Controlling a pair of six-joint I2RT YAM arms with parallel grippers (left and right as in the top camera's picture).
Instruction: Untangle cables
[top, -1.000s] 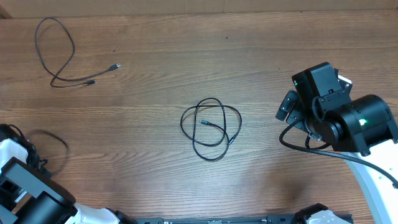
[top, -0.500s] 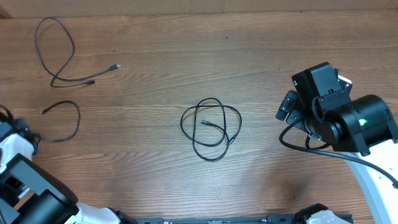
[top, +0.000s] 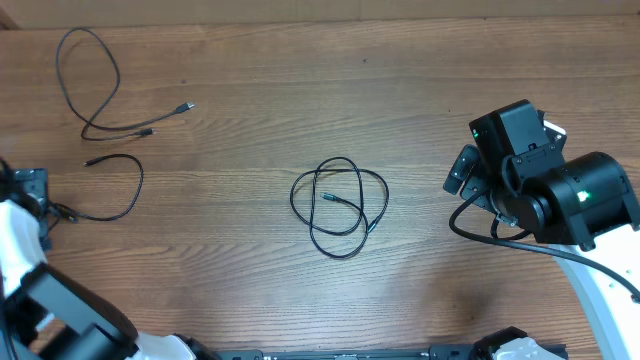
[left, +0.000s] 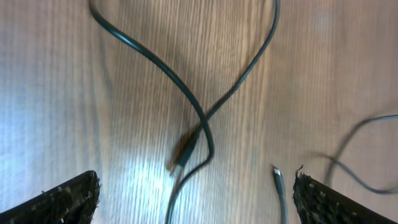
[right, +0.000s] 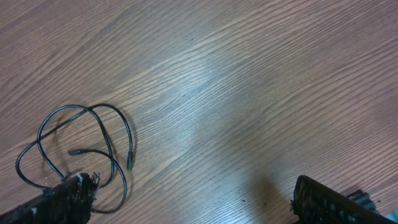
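Table: brown wood grain (top: 450, 80), carrying three thin black cords that lie well apart from one another.
Long cord: far left corner of the table (top: 116, 78); one tall loop crosses itself low down, and its two plug ends trail off to the right, side by side but not touching.
Short cord: just below the long cord, at the left edge (top: 141, 180); it makes an open curve with one tip pointing left, and its other end lies close to the left arm (top: 25, 260).
Coiled cord: middle of the table (top: 340, 208); it is wound into several overlapping rings with a plug tip lying inside them. In the right wrist view it sits at the lower left (right: 81, 149), partly hidden behind one finger.
Left fingers: spread wide apart and holding nothing (left: 68, 199). They hang above the table.
Under the left fingers: a cord crosses over itself (left: 202, 115), with a brownish plug (left: 182, 160) just below the crossing. A second small tip (left: 278, 180) lies near the other finger, and a thinner strand curls at the right edge. The view is blurred, so it is unclear which cord each piece belongs to.
Right fingers: also spread wide and empty (right: 329, 202); bare wood lies between them.
Right arm: at the right side of the table (top: 560, 195), clear of the coiled cord and touching no cord.
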